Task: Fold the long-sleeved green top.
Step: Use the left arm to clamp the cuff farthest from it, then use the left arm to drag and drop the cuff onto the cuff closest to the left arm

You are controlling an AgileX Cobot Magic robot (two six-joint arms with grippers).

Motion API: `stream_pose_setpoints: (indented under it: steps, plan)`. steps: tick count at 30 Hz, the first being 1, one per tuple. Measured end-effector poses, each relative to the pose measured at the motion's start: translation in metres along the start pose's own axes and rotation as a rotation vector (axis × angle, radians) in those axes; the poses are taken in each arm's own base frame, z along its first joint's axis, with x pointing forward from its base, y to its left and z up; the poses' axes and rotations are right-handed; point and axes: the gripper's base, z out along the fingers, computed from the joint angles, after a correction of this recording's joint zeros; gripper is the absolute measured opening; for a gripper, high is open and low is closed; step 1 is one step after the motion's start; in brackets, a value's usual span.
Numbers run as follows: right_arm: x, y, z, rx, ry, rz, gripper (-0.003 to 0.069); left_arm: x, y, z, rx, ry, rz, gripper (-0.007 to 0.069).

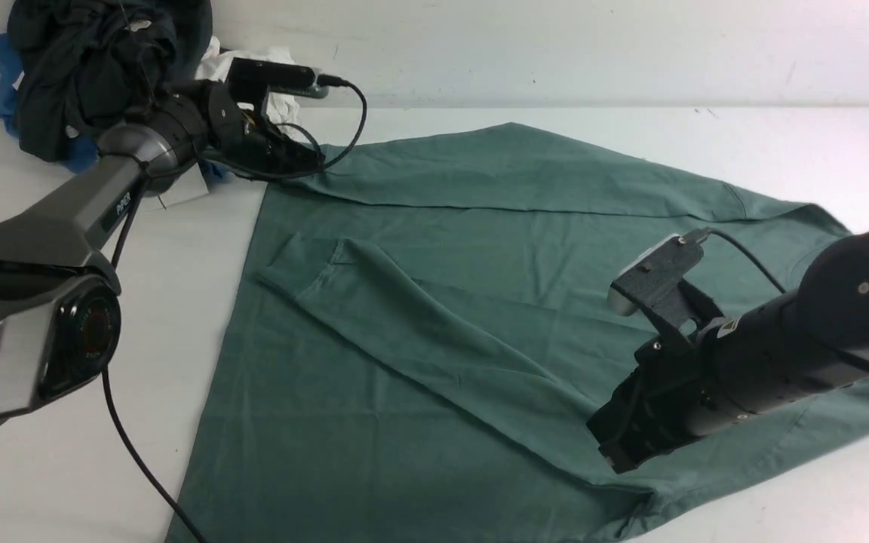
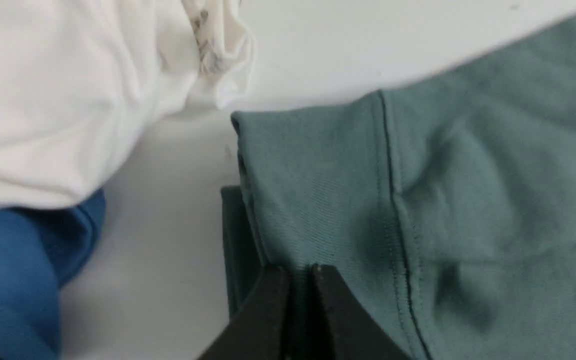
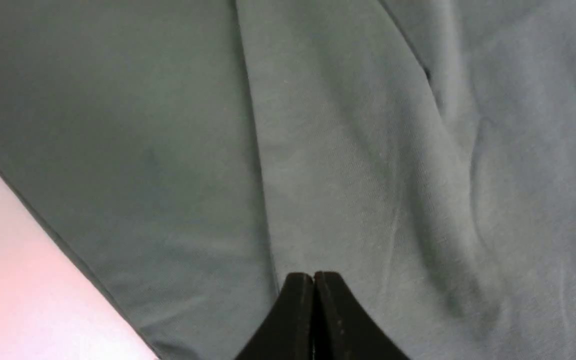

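Left gripper [image 2: 299, 271] pinches the top's [image 1: 480, 249] corner toward the table's [image 1: 706, 136] far-left corner. Right gripper's [image 3: 313, 276] jaws are pressed together, just above the top.

Green long-sleeved top [image 1: 480, 226] lies spread flat before me, one sleeve folded diagonally across its body, cuff toward my left; far-left corner seems doubled over.

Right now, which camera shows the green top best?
The front view: nearly the whole top lies spread on the table, one sleeve folded across it. The left wrist view shows only a stitched corner; the right wrist view only a wrinkled patch.
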Motion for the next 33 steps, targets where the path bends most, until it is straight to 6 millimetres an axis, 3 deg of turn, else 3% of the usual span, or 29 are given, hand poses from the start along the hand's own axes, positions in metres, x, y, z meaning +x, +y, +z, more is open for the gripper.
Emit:
stream_pose_setpoints:
  steps: [5, 6, 7, 8, 11, 13, 19, 20, 21, 22, 23, 27, 33]
  plan:
    - [0.000, 0.000, 0.000, -0.003, 0.004, -0.001, -0.0005, -0.031, -0.009, -0.051, 0.024, 0.024, 0.016, 0.0023]
    - [0.001, 0.000, 0.000, -0.004, 0.008, -0.006, -0.0005, -0.038, -0.013, -0.072, 0.037, 0.063, 0.022, 0.0023]
    - [0.001, 0.000, 0.000, -0.003, 0.008, -0.007, -0.0005, -0.039, -0.013, -0.074, 0.039, 0.069, 0.023, 0.0023]
    - [0.001, 0.000, 0.000, -0.003, 0.014, -0.014, -0.0005, -0.045, -0.017, -0.094, 0.051, 0.107, 0.030, 0.0023]
    - [0.002, 0.000, 0.000, 0.004, 0.022, -0.032, -0.0004, -0.044, -0.022, -0.128, 0.083, 0.263, 0.055, 0.0023]
    - [0.002, 0.000, -0.001, 0.009, 0.020, -0.040, -0.0003, -0.039, -0.024, -0.140, 0.097, 0.318, 0.070, 0.0023]
    - [-0.002, 0.001, -0.012, 0.028, -0.017, -0.035, -0.0003, 0.025, -0.032, -0.132, 0.151, 0.585, 0.031, 0.0023]
    - [-0.004, 0.003, -0.018, 0.035, -0.037, -0.039, -0.0003, 0.050, -0.036, -0.129, 0.156, 0.678, 0.035, 0.0023]
    - [-0.004, 0.003, -0.019, 0.036, -0.039, -0.040, -0.0003, 0.053, -0.037, -0.128, 0.156, 0.689, 0.037, 0.0023]
    - [-0.006, 0.004, -0.025, 0.044, -0.060, -0.046, -0.0003, 0.077, -0.043, -0.126, 0.156, 0.773, 0.056, 0.0023]
    - [-0.007, 0.005, -0.029, 0.051, -0.075, -0.050, -0.0003, 0.086, -0.047, -0.126, 0.151, 0.801, 0.075, 0.0023]
    - [-0.011, 0.007, -0.041, 0.074, -0.119, -0.064, -0.0003, 0.096, -0.064, -0.126, 0.140, 0.822, 0.146, 0.0023]
    - [-0.012, 0.010, -0.049, 0.079, -0.137, -0.074, -0.0003, 0.080, -0.093, -0.143, 0.146, 0.735, 0.239, 0.0023]
